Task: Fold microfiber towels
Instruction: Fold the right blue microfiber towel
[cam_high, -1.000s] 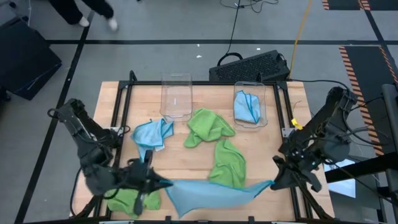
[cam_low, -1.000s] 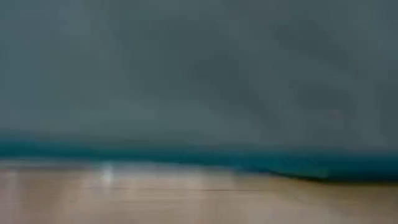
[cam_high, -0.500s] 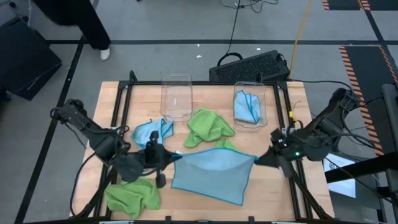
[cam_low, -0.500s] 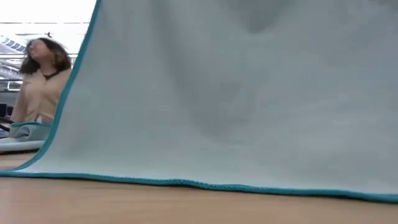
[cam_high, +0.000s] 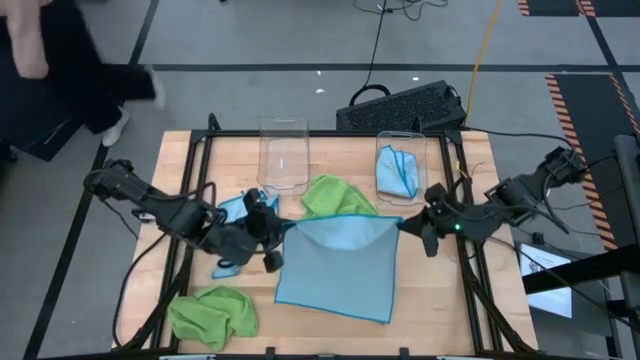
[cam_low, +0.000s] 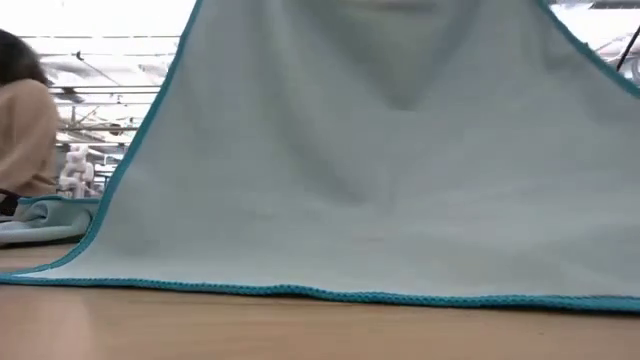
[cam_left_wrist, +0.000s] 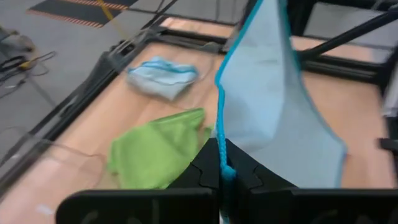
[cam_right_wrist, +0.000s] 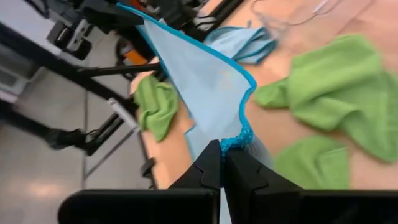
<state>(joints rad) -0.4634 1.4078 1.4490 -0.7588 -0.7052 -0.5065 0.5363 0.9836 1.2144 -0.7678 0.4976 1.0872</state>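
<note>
A light blue microfiber towel (cam_high: 340, 265) is stretched between my two grippers over the middle of the table. My left gripper (cam_high: 277, 234) is shut on its far left corner and my right gripper (cam_high: 404, 226) on its far right corner. The towel slopes down toward the near edge, where its lower hem (cam_low: 320, 293) lies on the wood. A lime green towel (cam_high: 335, 197) lies crumpled just beyond it, another (cam_high: 212, 312) at the near left. A second blue towel (cam_high: 232, 208) lies bunched behind my left arm. My left gripper pinches the towel's far left corner (cam_left_wrist: 222, 163) between its two fingers, on the teal hem. The fingers slant downward from the table's left. The corner is lifted and the cloth runs away from it fairly taut. My right gripper pinches the far right corner (cam_right_wrist: 239, 140), bunched at the hem, between its two fingers. Its fingers slant downward from the table's right. The corner is held up, and the far hem sags slightly between the two grippers.
Two clear plastic bins stand at the far edge: one (cam_high: 284, 155) shows nothing inside, the other (cam_high: 402, 172) holds a folded blue towel. A black case with a handle lies beyond the table. A person (cam_low: 25, 135) stands behind the table's left side.
Both grippers have carried the blue towel from the near edge toward the far edge, drawing a little closer together and tipping downward. The towel, first held up stretched between the grippers over the near edge, is now spread out as a sheet with its near hem on the table.
</note>
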